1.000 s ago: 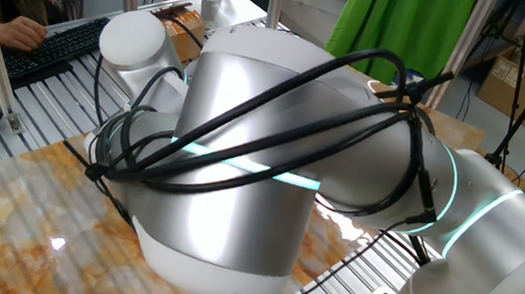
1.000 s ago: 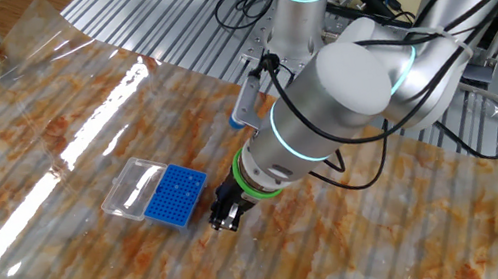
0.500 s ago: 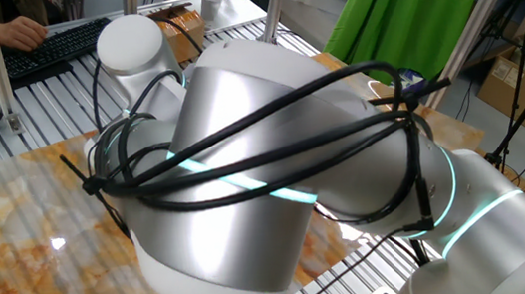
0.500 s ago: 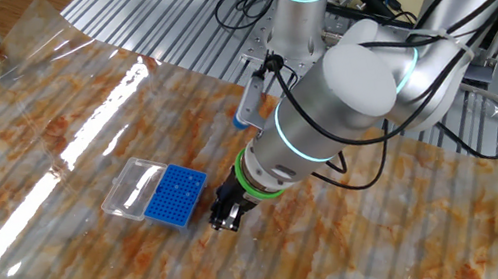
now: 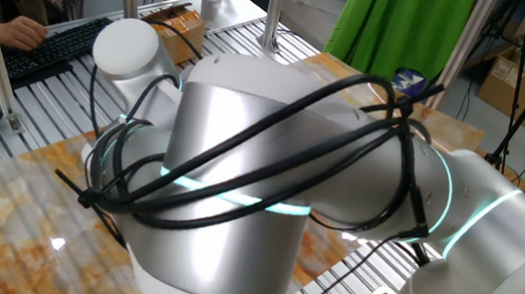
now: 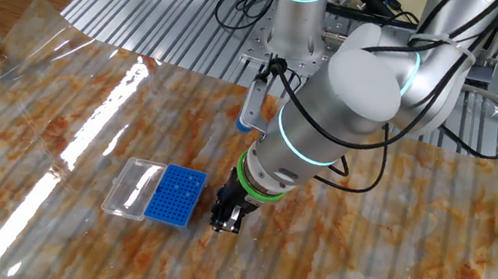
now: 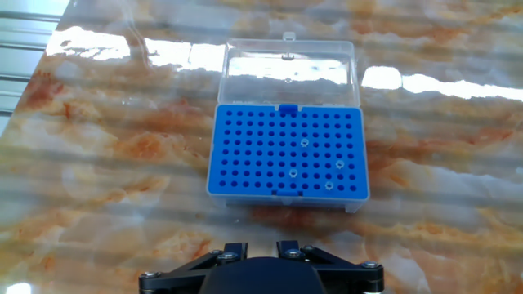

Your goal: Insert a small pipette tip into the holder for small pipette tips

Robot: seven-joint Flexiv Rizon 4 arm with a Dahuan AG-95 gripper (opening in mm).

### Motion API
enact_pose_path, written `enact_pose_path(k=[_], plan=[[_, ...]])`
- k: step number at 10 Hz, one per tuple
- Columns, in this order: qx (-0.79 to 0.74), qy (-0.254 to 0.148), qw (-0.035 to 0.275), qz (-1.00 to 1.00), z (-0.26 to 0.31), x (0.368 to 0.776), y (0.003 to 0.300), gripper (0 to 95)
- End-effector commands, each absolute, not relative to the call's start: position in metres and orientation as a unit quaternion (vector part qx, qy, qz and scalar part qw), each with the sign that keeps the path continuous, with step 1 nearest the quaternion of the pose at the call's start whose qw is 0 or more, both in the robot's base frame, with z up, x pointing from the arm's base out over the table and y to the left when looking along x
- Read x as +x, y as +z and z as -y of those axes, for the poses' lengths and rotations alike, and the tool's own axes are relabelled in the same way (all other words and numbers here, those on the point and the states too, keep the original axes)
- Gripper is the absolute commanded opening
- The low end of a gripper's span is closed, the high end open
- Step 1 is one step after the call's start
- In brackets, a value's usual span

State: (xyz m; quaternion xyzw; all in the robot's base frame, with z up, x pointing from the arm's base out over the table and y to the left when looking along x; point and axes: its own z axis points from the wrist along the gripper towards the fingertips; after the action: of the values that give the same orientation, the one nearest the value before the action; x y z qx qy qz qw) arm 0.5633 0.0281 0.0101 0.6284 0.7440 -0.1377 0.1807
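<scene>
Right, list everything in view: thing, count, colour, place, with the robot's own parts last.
holder for small pipette tips: one, bright blue, on the marbled sheet ahead of the fingers; four holes look filled.
clear lid: one, transparent, hinged open behind the holder.
marbled sheet: one, orange and white, over the ribbed metal table.
green cloth: one, green, background.
keyboard: one, black, far back, a person's hand on it.
arm: one, silver with cyan rings, black cables.
gripper: one, black, low beside the holder, nearly closed; contents not visible.
</scene>
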Motion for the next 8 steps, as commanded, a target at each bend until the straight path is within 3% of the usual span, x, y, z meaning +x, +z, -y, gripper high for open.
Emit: enact_pose_path(k=[1, 8], plan=[[0.629, -0.138, 0.181, -0.744, -0.0287, 0.5632, 0.0098, 19.0], [0.626, -0.142, 0.188, -0.744, -0.0285, 0.5636, 0.0087, 19.0]])
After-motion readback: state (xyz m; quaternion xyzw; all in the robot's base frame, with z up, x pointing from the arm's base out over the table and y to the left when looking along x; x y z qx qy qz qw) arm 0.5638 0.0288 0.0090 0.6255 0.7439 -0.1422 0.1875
